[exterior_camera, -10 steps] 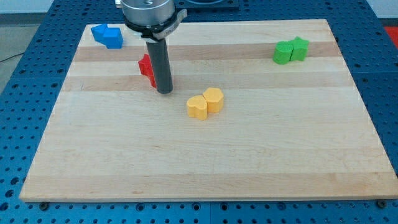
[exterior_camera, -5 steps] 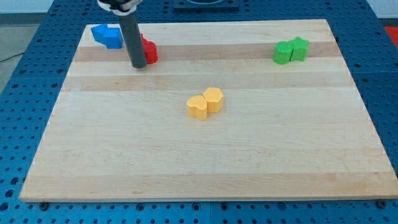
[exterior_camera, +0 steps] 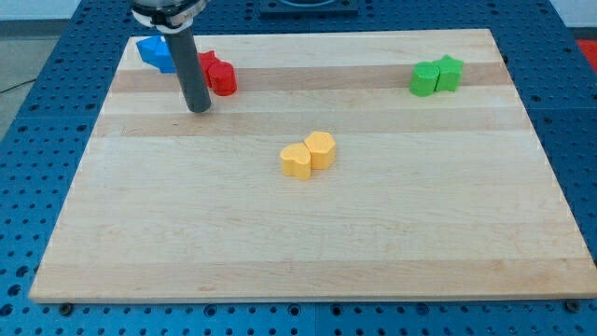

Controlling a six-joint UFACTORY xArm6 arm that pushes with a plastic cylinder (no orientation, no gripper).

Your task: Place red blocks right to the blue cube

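Two red blocks [exterior_camera: 218,75] sit joined together near the view's top left of the wooden board [exterior_camera: 308,243]. Just to their left, partly behind the rod, are two blue blocks [exterior_camera: 155,51] at the board's top left corner; their shapes are partly hidden. My tip [exterior_camera: 198,108] rests on the board below and slightly left of the red blocks, apart from them, and below the blue blocks. The rod hides the gap between the red and blue blocks.
Two yellow blocks [exterior_camera: 309,154] sit touching near the board's middle. Two green blocks [exterior_camera: 437,76] sit touching at the view's top right. Blue perforated table surface surrounds the board.
The red blocks were pushed up and left toward the blue blocks. My tip has since drawn back down and left, off the red blocks.
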